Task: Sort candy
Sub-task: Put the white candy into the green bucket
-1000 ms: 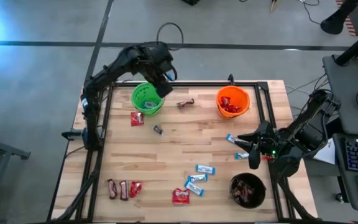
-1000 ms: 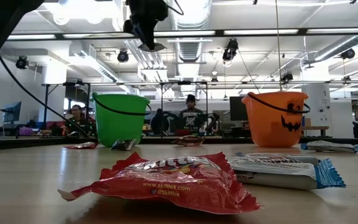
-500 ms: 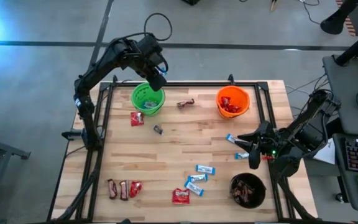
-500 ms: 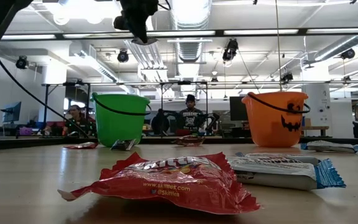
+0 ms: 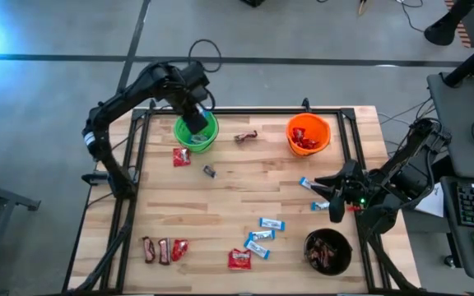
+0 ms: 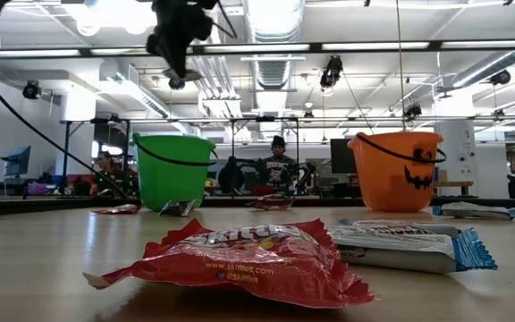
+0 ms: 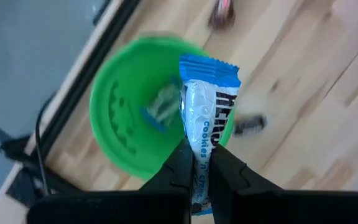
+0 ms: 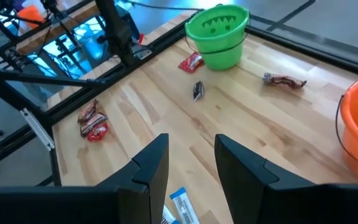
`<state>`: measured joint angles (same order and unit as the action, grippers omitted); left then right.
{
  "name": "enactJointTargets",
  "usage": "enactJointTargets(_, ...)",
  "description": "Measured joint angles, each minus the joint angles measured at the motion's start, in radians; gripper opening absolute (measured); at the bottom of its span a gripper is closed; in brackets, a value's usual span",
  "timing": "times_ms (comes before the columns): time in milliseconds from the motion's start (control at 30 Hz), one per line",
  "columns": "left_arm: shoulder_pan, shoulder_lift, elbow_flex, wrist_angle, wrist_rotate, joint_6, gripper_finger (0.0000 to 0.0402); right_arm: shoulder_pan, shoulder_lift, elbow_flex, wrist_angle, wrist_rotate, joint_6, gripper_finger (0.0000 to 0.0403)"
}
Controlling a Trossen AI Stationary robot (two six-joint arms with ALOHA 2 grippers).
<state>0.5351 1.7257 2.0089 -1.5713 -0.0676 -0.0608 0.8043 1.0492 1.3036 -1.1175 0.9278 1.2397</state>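
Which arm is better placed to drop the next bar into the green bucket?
Left. The left gripper is shut on a light-blue-and-white bar right above the green bucket. The right gripper sits empty, jaws open, across the table.

The left pincer hangs over the green bucket near the surface's far edge. The right pincer rests by the right edge, beside two blue-and-white bars.

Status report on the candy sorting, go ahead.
Left gripper shut on blue-and-white bar, above green bucket. Right gripper open, waiting. Nothing blocking.
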Motion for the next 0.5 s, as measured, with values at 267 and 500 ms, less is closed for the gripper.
enactJointTargets(267,0.007,-0.072,-0.185,0.03,-0.039,0.016,0.0001,0.0,0.0,0.0,0.0,0.045,0.001,0.0123)
enactJointTargets(500,0.011,-0.034,-0.207,0.038,-0.093,0.048,0.0001,0.0,0.0,0.0,0.001,0.045,0.019,0.0119)
